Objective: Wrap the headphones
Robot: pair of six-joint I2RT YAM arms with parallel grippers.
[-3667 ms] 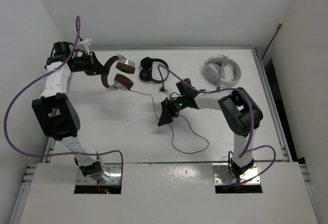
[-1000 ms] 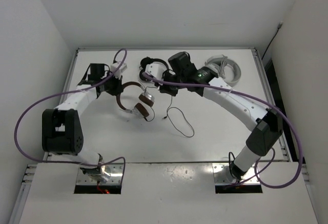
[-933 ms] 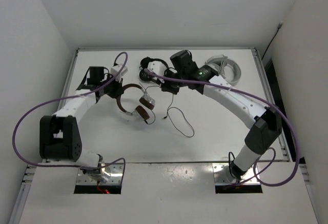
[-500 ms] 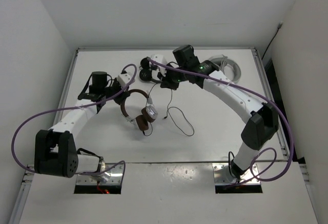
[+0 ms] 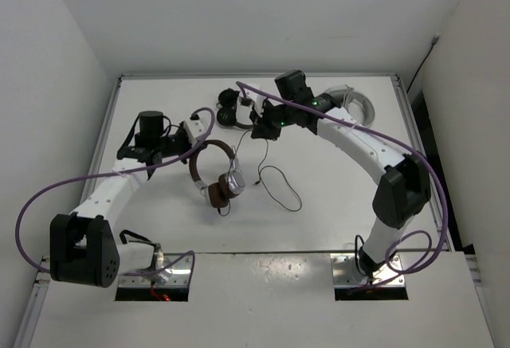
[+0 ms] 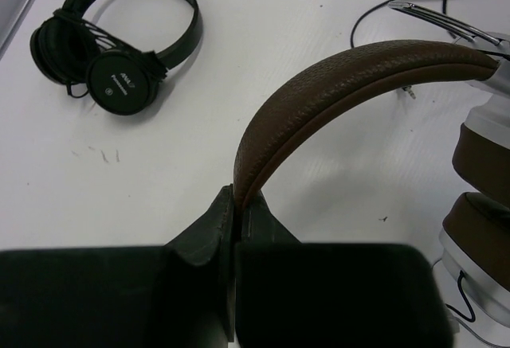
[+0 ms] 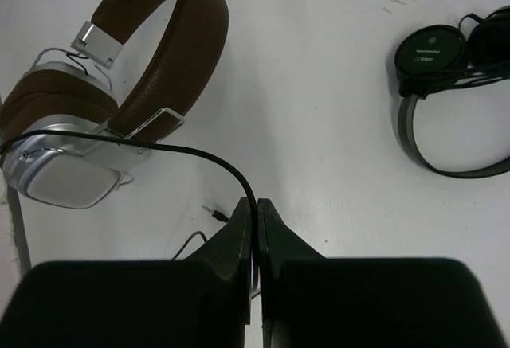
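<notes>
The headphones [image 5: 213, 171] have a brown headband [image 6: 351, 77] and silver-and-brown earcups [image 6: 480, 205]. They hang over the middle-left of the table. My left gripper [image 5: 193, 152] is shut on the middle of the headband [image 7: 171, 41], its jaws pinching the band's edge [image 6: 237, 198]. The thin black cable [image 7: 199, 153] runs from the silver earcup [image 7: 64, 177] into my right gripper [image 7: 256, 205], which is shut on it. In the top view the right gripper [image 5: 261, 131] hangs just right of the headphones. The rest of the cable loops on the table [image 5: 280, 193], its jack plug [image 7: 213, 211] lying free.
All-black headphones [image 5: 231, 109] lie at the back, just left of my right wrist, also seen from the left wrist [image 6: 119, 45] and right wrist [image 7: 446, 85]. White headphones [image 5: 351, 103] sit at the back right. White walls bound the table on three sides.
My left gripper has carried the headphones forward and right, and the earcups have swung round. The right gripper, holding the cable, has shifted back.
</notes>
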